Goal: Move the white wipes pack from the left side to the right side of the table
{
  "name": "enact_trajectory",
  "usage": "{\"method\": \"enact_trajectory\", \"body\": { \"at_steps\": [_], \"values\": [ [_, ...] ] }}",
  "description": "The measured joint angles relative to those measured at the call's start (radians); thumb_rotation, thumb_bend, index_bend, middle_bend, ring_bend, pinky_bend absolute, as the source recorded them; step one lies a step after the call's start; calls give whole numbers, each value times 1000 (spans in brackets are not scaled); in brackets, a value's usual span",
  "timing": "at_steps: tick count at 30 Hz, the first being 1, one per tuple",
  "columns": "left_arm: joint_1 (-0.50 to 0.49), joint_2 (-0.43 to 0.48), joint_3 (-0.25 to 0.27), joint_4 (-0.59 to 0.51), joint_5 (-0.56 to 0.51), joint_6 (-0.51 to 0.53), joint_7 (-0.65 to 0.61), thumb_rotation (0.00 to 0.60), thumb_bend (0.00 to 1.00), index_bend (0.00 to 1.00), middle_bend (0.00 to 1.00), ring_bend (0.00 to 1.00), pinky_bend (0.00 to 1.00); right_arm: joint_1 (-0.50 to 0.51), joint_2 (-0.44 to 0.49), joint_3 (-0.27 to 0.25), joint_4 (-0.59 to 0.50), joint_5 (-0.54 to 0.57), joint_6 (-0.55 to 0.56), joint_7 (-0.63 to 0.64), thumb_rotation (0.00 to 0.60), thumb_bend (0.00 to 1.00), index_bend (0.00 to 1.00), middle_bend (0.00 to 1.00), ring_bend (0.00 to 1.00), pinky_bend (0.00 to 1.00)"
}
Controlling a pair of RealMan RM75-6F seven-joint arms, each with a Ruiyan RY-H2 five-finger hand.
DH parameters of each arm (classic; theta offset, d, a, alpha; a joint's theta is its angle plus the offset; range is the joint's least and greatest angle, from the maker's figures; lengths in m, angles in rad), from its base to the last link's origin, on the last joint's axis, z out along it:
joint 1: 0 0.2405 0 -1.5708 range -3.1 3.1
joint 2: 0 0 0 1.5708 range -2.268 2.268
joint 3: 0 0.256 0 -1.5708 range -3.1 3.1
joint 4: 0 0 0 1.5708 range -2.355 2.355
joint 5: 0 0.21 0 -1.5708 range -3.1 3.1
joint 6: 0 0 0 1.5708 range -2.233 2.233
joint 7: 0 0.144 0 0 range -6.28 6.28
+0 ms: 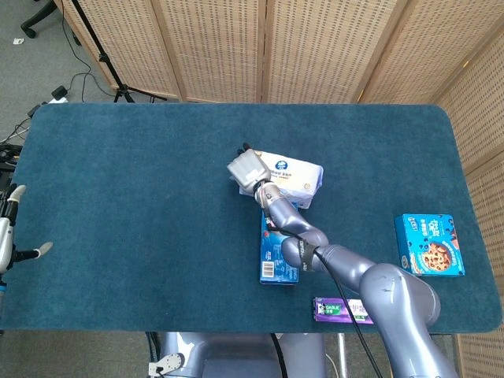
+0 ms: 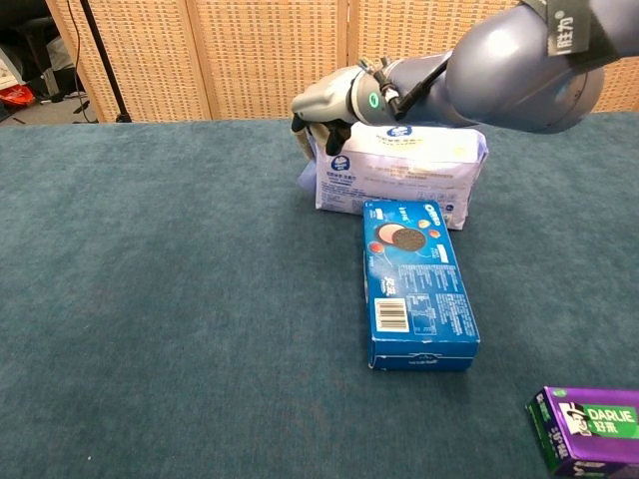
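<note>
Right hand [image 2: 324, 108] is pressed against the left end of the white wipes pack [image 2: 399, 180] — can't tell whether it's actually gripping it. Near to far: purple toothpaste box [image 2: 587, 427] at the table's [image 1: 118, 197] near edge toward the right corner, blue Oreo box [image 2: 417, 282] touching the pack's front, pack around mid-table. Left hand [image 1: 9, 236] is off the left edge, fingers apart, holding nothing.

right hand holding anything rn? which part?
Right hand touches the white wipes pack at its left end; a closed hold cannot be told. Left hand holds nothing.
</note>
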Motion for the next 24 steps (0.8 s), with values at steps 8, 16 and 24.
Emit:
{"method": "enact_trajectory", "body": {
  "at_steps": [8,16,24],
  "values": [
    [-4,-1,1,0,3,-11,1,600,74,0,0,0,0,-38,36,-41,2,27,7,-15,600,1000,378,388,209,146],
    [-4,0,4,-3,12,-14,-1,600,75,0,0,0,0,-84,61,-68,34,78,28,-29,600,1000,378,388,209,153],
    [-1,-1,10,-8,31,-5,0,600,76,0,0,0,0,-128,94,-73,79,158,41,-45,600,1000,378,387,210,156]
  ]
}}
